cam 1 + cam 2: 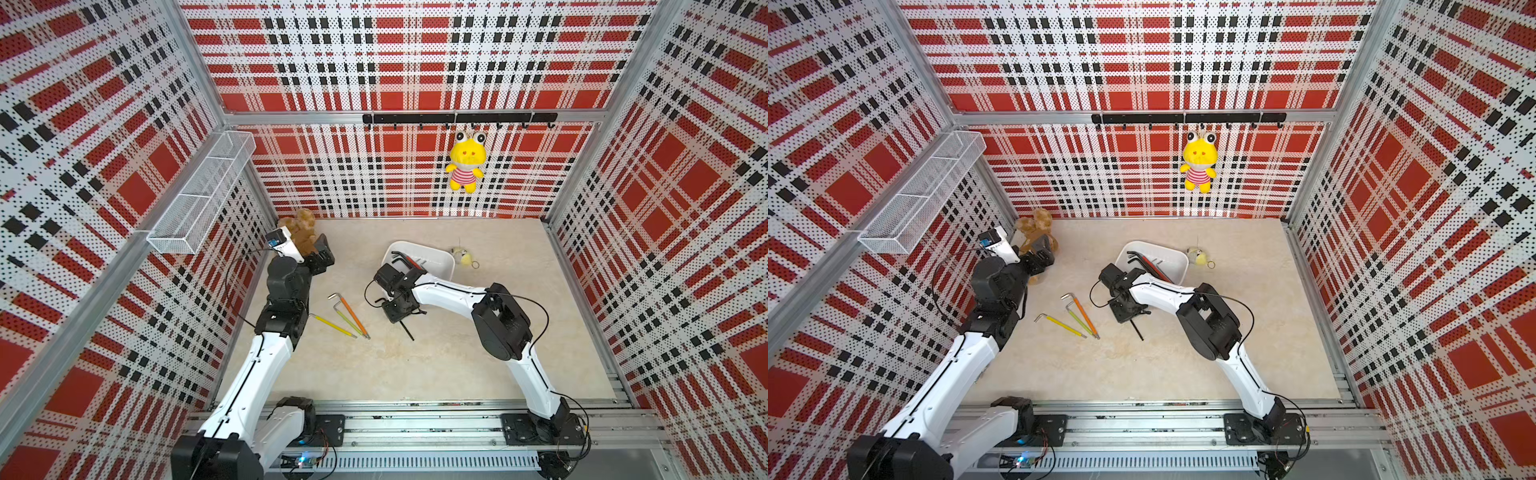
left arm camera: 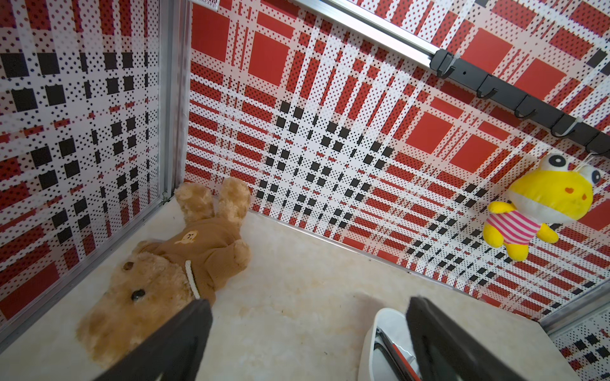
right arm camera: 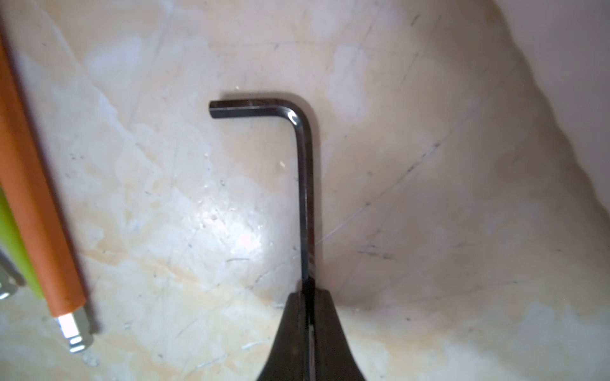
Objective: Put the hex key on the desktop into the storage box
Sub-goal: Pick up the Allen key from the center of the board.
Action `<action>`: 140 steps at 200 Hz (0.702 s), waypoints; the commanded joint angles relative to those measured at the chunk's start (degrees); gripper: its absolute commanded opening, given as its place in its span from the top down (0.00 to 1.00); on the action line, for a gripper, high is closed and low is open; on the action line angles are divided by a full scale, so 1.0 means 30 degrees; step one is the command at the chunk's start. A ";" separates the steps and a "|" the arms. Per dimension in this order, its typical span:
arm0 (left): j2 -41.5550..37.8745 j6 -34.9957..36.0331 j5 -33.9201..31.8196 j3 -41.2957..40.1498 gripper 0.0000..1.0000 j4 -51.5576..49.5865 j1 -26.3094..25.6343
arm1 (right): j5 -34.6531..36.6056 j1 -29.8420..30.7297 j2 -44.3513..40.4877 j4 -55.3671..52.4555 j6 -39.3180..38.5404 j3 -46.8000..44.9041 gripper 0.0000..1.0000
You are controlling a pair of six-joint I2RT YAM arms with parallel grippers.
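The right gripper (image 3: pixel 308 297) is closed on the long shank of the black hex key (image 3: pixel 303 184), low at the desktop (image 3: pixel 165 198) (contact unclear), near the storage box (image 1: pixel 436 259); risk: the thin shank pivots in the pinch; its free end may strike the box rim.

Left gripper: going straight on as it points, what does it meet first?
Left gripper looks aimed through the gap between bear and box: likely the back wall first. Depth is unclear.
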 commanded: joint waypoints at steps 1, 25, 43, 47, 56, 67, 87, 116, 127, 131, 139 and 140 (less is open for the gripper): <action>-0.0172 0.0012 -0.0121 0.0174 0.01 -0.0038 0.0113 | -0.0307 -0.0377 -0.1072 -0.1396 -0.1356 0.0783 1.00; -0.0173 0.0048 -0.0121 0.0217 0.01 -0.0083 0.0103 | -0.0213 -0.0457 -0.1289 -0.2422 -0.2085 0.2101 1.00; -0.0147 0.0043 -0.0119 0.0206 0.01 -0.0067 0.0119 | -0.0234 -0.0601 -0.1446 -0.3019 -0.2446 0.2970 1.00; -0.0144 0.0041 -0.0131 0.0233 0.01 -0.0067 0.0124 | -0.0289 -0.0647 -0.1531 -0.3054 -0.2532 0.3093 1.00; -0.0144 0.0041 -0.0122 0.0251 0.01 -0.0082 0.0145 | -0.0359 -0.0772 -0.1719 -0.3162 -0.2719 0.3343 1.00; -0.0114 0.0041 -0.0118 0.0299 0.01 -0.0075 0.0149 | -0.0407 -0.0963 -0.1958 -0.3335 -0.2929 0.3698 1.00; -0.0058 0.0070 -0.0101 0.0336 0.01 -0.0038 0.0148 | -0.0539 -0.1426 -0.2349 -0.3618 -0.3513 0.4325 1.00; 0.0039 0.0070 -0.0019 0.0366 0.01 0.0002 0.0152 | -0.1291 -0.2733 -0.2789 -0.4084 -0.4912 0.5288 1.00; 0.0083 0.0046 0.0040 0.0389 0.01 0.0043 0.0179 | -0.1326 -0.3204 -0.2818 -0.4499 -0.5722 0.5979 1.00; 0.0088 0.0049 0.0054 0.0369 0.01 0.0046 0.0183 | -0.1341 -0.3351 -0.2796 -0.4623 -0.6088 0.6225 1.00; 0.0121 0.0056 0.0072 0.0439 0.01 0.0021 0.0179 | -0.1482 -0.3649 -0.2741 -0.4884 -0.6779 0.6647 1.00; 0.0120 0.0048 0.0063 0.0446 0.01 0.0021 0.0179 | -0.1507 -0.3680 -0.2723 -0.4911 -0.6819 0.6709 1.00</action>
